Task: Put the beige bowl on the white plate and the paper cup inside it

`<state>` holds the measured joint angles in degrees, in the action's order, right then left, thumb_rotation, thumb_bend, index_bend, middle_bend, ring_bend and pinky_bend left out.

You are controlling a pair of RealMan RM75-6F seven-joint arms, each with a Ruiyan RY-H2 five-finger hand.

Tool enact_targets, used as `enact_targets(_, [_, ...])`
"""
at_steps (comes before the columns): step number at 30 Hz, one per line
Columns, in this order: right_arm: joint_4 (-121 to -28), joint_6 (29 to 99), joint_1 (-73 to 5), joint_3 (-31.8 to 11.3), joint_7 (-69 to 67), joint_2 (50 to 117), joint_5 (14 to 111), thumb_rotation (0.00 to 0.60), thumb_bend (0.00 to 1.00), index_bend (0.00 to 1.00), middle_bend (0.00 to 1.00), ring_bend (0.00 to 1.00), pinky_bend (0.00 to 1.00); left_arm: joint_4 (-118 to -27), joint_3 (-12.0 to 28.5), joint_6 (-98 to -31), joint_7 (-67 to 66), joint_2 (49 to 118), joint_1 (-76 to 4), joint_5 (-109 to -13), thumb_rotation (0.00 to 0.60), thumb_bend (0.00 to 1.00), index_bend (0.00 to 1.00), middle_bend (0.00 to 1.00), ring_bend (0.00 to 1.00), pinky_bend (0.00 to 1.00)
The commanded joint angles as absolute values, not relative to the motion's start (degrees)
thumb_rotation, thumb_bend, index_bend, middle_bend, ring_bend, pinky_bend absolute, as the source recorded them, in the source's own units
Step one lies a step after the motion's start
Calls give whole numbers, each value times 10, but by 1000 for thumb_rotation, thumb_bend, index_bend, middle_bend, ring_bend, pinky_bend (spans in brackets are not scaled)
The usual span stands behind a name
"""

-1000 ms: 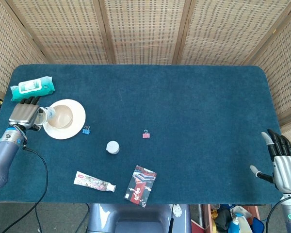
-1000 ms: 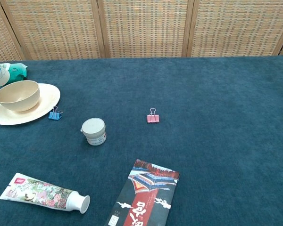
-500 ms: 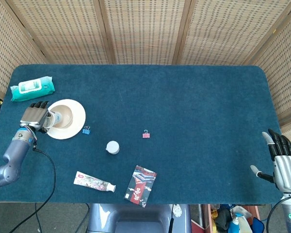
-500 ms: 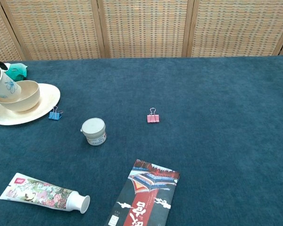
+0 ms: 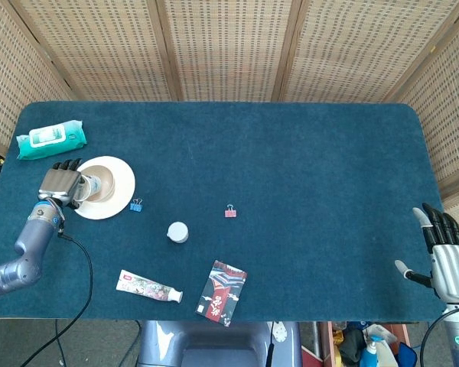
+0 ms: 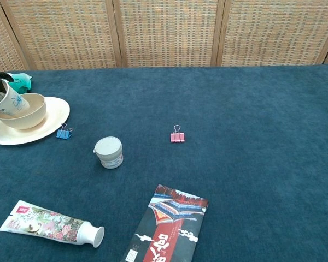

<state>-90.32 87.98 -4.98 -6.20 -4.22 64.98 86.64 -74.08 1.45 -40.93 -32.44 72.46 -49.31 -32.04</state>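
Beige bowl (image 6: 23, 109) x1, paper cup (image 6: 10, 100) x1, binder clips x2, prob.

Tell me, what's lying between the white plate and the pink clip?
In both views, a small blue clip sits just off the white plate's edge. From there to the pink clip the cloth is bare; the little white jar sits nearer the camera, off that line.
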Motion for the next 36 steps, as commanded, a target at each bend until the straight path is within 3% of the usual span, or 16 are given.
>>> enact_targets(1, [-903, 880, -50, -61, -42, 650, 868, 600, 146, 3, 0, 0, 0, -739, 13, -412, -323, 727, -493, -318, 600, 392, 571, 10, 0, 68])
enact_targets(9, [-902, 883, -49, -61, -43, 651, 868, 600, 146, 3, 0, 0, 0, -722, 10, -418, -318, 741, -489, -317, 600, 391, 559, 7, 0, 68])
enact_targets(16, [-902, 881, -50, -60, -41, 651, 870, 600, 146, 3, 0, 0, 0, -710, 8, -421, -316, 752, -487, -317, 600, 282, 443, 0, 0, 58])
enact_targets(22, [-903, 882, -49, -60, -42, 651, 870, 600, 146, 3, 0, 0, 0, -706, 12, -428, -309, 758, -484, -326, 600, 255, 380, 0, 0, 58])
enact_targets(36, [-903, 883, -48, -61, -45, 650, 867, 600, 146, 3, 0, 0, 0, -737, 38, -456, -271, 731, -472, -371, 600, 253, 358, 0, 0, 58])
